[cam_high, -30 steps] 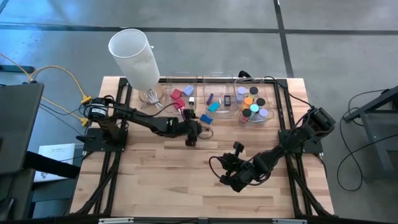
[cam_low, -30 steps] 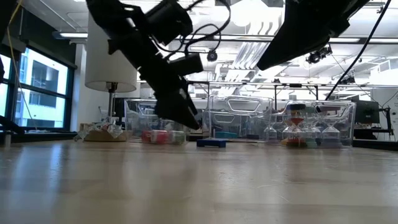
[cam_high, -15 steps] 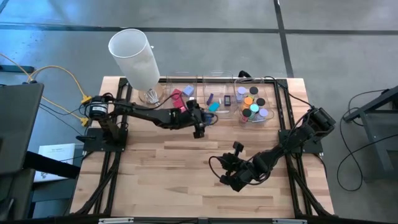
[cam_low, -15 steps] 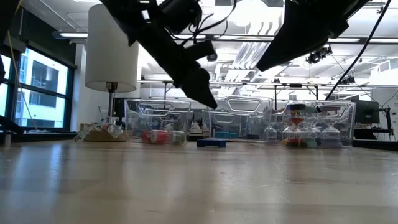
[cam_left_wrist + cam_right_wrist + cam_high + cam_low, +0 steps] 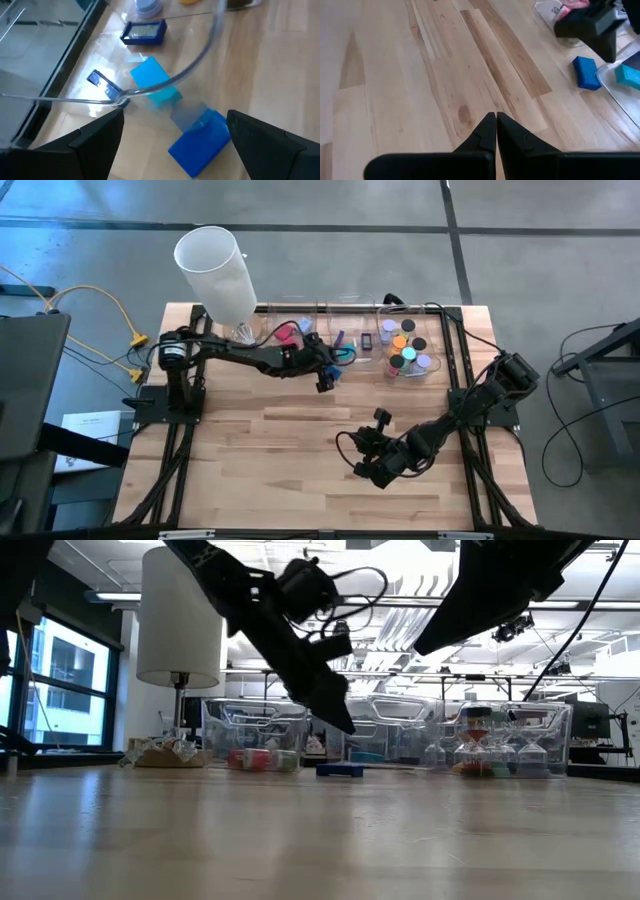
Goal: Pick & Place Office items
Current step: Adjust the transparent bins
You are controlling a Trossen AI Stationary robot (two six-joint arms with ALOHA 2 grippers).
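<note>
Left tool (image 5: 327,373) is held spread wide and empty near the counter's (image 5: 300,450) far edge, just in front of the middle clear bin (image 5: 200,55). Right tool (image 5: 496,131) is closed on nothing, parked low over the counter's near right area. Office items are mostly sorted in the clear bins along the far edge: red/pink blocks (image 5: 287,332) in the left one, teal rectangle (image 5: 155,80) and dark blue flat piece (image 5: 145,31) in the middle one, hourglass sand timers in the right one. One blue rectangle (image 5: 200,142) is left loose on the counter, just outside the middle bin's wall, between the left tool's fingers (image 5: 85,145) in the wrist view. It is judged the next pick. Likely light, rigid, smooth plastic or rubber; not fragile, but prone to sliding on the wood if nudged. It lies flat, so it should be taken across its short sides, with fingertips brought down to the counter. Bin wall is close; clipping it is a risk.
</note>
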